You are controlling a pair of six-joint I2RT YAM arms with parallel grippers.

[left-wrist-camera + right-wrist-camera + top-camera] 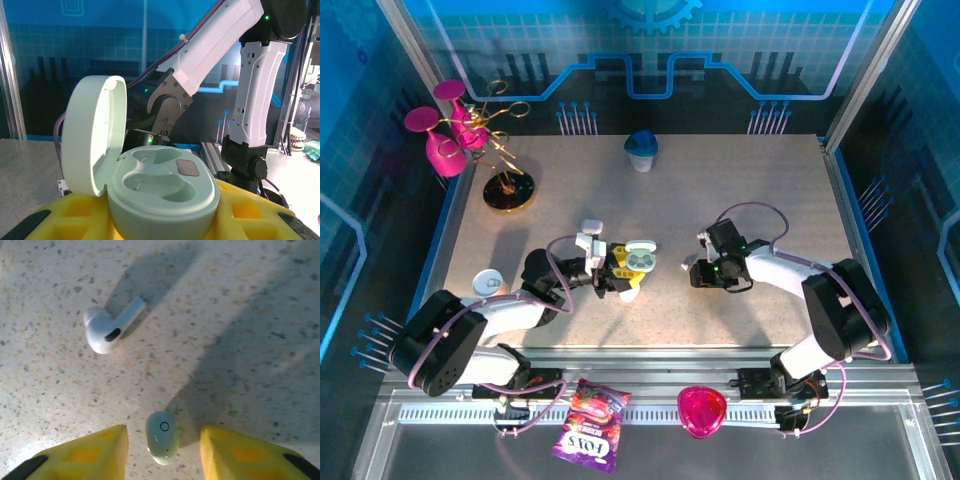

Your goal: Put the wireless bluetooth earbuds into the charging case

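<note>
While the left gripper (623, 275) clamps the open case (165, 195), the right gripper (162, 455) straddles the near earbud (160, 432), jaws open; pickup seems underway, needing a centred close.

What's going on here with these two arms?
The left gripper holds an open mint case, lid up and both wells empty. The right gripper hangs open just above the table, one finger on each side of a mint earbud, not gripping it yet. A white earbud with a stem lies on the table beyond it. Neither earbud is in the case.
</note>
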